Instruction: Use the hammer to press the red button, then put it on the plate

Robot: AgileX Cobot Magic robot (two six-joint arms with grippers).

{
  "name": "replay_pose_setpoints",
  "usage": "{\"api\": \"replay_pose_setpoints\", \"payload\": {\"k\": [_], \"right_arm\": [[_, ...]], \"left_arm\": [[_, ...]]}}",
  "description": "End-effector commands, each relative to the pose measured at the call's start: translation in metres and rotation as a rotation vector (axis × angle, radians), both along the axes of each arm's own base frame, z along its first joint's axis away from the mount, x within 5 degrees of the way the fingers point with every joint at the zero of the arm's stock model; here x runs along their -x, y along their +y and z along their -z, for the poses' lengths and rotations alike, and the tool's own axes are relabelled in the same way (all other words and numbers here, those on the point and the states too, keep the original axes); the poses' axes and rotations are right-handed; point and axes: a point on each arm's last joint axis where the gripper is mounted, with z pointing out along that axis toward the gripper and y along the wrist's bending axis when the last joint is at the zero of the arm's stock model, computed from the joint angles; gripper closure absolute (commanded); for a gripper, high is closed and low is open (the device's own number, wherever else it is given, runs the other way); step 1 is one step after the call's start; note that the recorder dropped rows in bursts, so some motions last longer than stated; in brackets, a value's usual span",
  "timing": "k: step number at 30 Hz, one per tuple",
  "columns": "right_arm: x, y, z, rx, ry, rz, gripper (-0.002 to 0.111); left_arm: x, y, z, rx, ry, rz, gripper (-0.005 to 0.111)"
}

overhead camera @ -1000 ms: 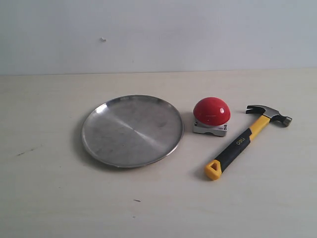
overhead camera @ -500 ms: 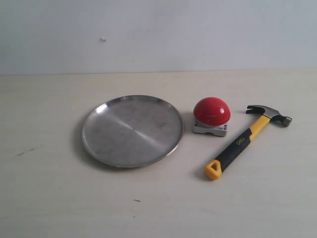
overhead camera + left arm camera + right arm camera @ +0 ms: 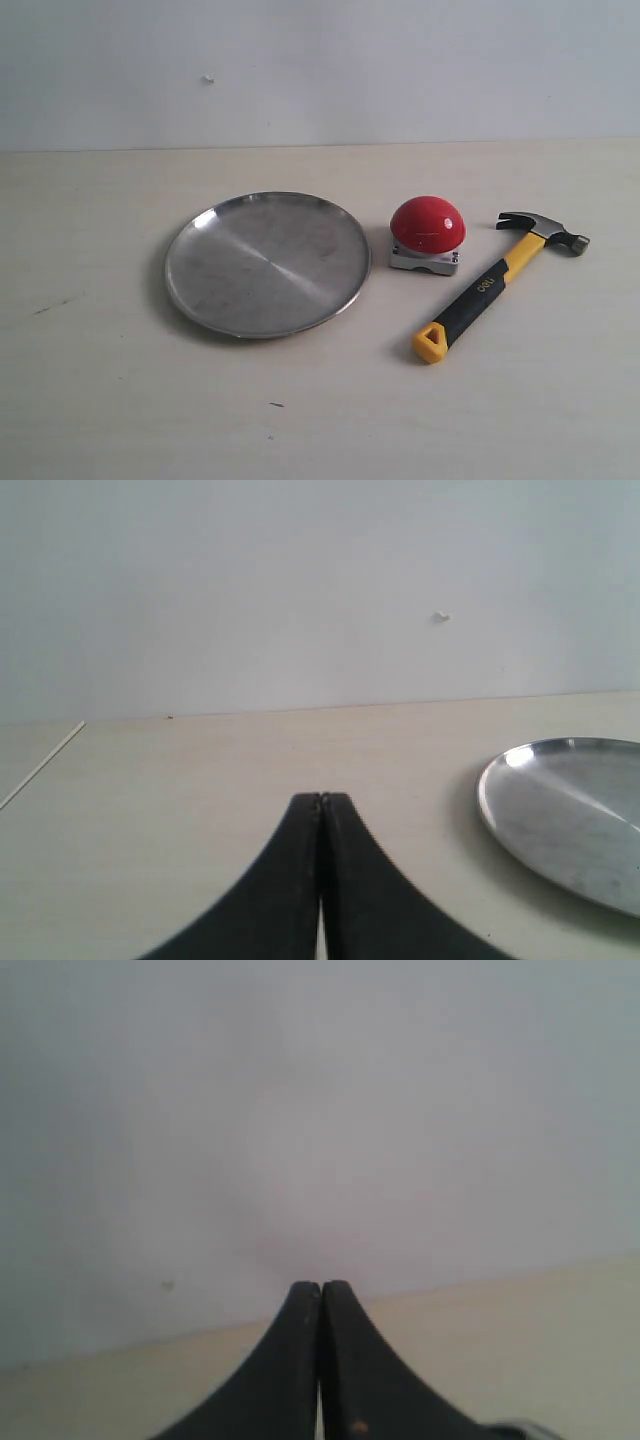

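While the left gripper (image 3: 321, 798) and right gripper (image 3: 321, 1285) are closed and empty, the hammer (image 3: 490, 285) lies on the bench (image 3: 100, 400).
Right of the red button (image 3: 427, 225), it runs diagonally: head back-right, loop front-left.

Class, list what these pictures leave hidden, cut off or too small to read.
Exterior view: both arms are out of frame.
Left wrist view: the frame edge cuts off the plate.
Right wrist view: grey sliver at the edge, unidentifiable.
Exterior view: writing on the hammer, too small.
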Motion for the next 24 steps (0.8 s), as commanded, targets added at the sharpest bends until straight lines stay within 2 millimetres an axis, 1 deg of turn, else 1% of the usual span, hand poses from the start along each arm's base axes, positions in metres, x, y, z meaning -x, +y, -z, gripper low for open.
{"api": "replay_pose_setpoints", "payload": {"k": [1, 2, 5, 8, 11, 14, 17, 19, 21, 24], "right_arm": [[-0.033, 0.001, 0.027, 0.022, 0.198, -0.075, 0.108], [-0.039, 0.002, 0.033, 0.035, 0.231, -0.087, 0.108], [-0.059, 0.013, 0.051, 0.068, 0.319, -0.141, 0.108], [-0.077, 0.034, 0.069, 0.121, 0.38, -0.173, 0.108], [-0.09, 0.05, 0.087, 0.183, 0.455, -0.141, 0.108], [-0.101, 0.061, 0.111, 0.248, 0.591, -0.073, 0.108], [-0.115, 0.067, 0.145, 0.322, 0.766, -0.027, 0.108], [-0.124, 0.071, 0.167, 0.316, 0.862, -0.022, 0.108], [-0.131, 0.076, 0.185, 0.292, 0.929, -0.03, 0.108], [-0.138, 0.079, 0.202, 0.289, 0.983, -0.033, 0.108]], "left_arm": [[0.001, 0.0, 0.0, 0.003, -0.008, 0.0, 0.107], [0.001, 0.0, 0.0, 0.003, -0.008, 0.0, 0.107], [0.001, 0.0, 0.0, 0.003, -0.008, 0.0, 0.107], [0.001, 0.0, 0.0, 0.003, -0.008, 0.0, 0.107], [0.001, 0.0, 0.0, 0.003, -0.008, 0.0, 0.107], [0.001, 0.0, 0.0, 0.003, -0.008, 0.0, 0.107], [0.001, 0.0, 0.0, 0.003, -0.008, 0.0, 0.107], [0.001, 0.0, 0.0, 0.003, -0.008, 0.0, 0.107], [0.001, 0.0, 0.0, 0.003, -0.008, 0.0, 0.107], [0.001, 0.0, 0.0, 0.003, -0.008, 0.0, 0.107]]}}
